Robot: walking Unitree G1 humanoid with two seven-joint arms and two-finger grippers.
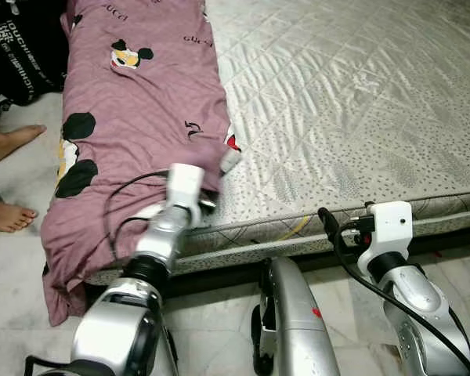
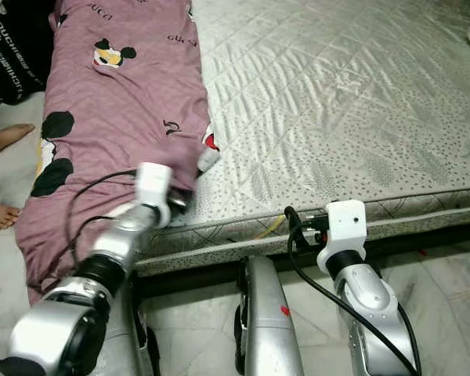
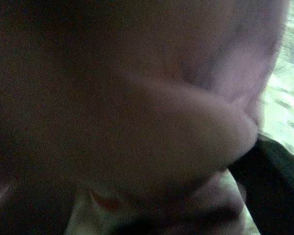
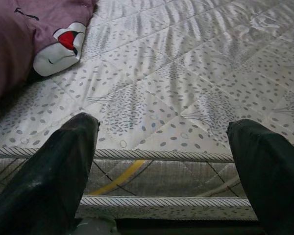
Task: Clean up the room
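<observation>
A mauve blanket [image 1: 133,117] printed with cartoon mice lay lengthwise along the left side of the mattress [image 1: 352,102], its lower end spilling over the mattress edge toward the floor [image 1: 16,258]. The left pincer [image 1: 207,205] was pushed in at the blanket's near corner, right at the mattress edge, and its wrist view showed little but dim, blurred mauve cloth pressed close; whether its fingers had closed on the fabric I could not tell. The right pincer [image 4: 161,156] hovered just off the mattress edge, well to the right of the blanket, its two black fingers [image 4: 54,166] spread wide with nothing between them. A person's bare feet [image 1: 8,141] rested on the floor beside the hanging part of the blanket.

The likely trouble was a shallow hold: if only a thin fold sat between the left fingers, the cloth might slip free once pulled. The overhanging part could also drag the whole blanket off the mattress toward the feet. The left arm's cable [image 1: 121,196] lay looped on the blanket and might snag in the folds.
</observation>
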